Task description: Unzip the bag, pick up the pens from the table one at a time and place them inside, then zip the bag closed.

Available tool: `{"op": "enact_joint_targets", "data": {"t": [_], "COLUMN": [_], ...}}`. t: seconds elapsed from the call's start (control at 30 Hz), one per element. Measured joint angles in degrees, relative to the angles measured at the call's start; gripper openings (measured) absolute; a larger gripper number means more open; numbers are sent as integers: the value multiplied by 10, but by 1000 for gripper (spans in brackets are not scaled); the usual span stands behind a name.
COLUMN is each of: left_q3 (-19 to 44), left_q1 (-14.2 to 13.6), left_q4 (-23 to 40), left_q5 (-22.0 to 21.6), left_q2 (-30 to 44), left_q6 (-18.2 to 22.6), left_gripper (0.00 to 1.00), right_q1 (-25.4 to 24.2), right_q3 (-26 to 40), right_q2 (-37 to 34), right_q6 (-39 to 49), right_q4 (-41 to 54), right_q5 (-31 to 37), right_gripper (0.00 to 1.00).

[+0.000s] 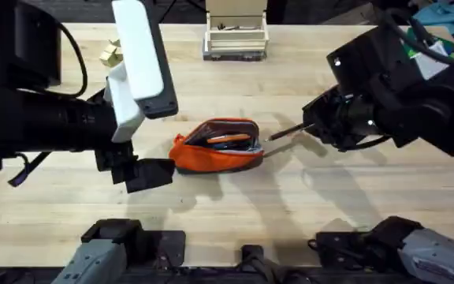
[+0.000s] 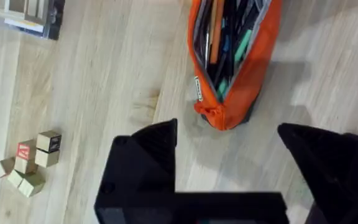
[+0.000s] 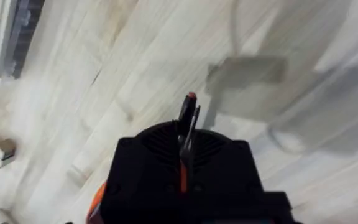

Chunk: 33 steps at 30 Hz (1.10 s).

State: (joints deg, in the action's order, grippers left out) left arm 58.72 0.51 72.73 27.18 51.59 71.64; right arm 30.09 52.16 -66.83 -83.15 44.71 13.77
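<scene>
Left gripper point(image 2: 229, 168) hangs spread beside the bag; right one carries a pen.

Open fingers frame the near end of the unzipped bag point(image 1: 217, 146), likely ready to steady it on the table point(image 1: 235, 213). Beyond, the right gripper point(image 1: 310, 126) pinches a pen point(image 1: 284, 132), tip aimed at the bag's mouth for insertion.

Orange bag point(image 1: 215, 155) w/ grey lining; blk pen point(image 1: 284, 131); pale plank-grain table point(image 1: 290, 205)
</scene>
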Motion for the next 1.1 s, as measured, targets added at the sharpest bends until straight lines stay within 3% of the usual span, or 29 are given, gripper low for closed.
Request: {"op": "enact_joint_targets", "data": {"t": [0.4, 0.73, 1.1], "left_q3": [0, 0, 0], "left_q1": [0, 0, 0], "left_q4": [0, 0, 0], "left_q5": [0, 0, 0], "left_q2": [0, 0, 0], "left_q6": [0, 0, 0], "left_gripper": [993, 993, 993], "right_q1": [31, 98, 146], "right_q3": [0, 0, 1], "right_q2": [0, -3, -64], "right_q6": [-128, -150, -163], "right_q4": [-34, -71, -136], "right_q5": [-52, -19, -11], "right_gripper": [34, 35, 34]}}
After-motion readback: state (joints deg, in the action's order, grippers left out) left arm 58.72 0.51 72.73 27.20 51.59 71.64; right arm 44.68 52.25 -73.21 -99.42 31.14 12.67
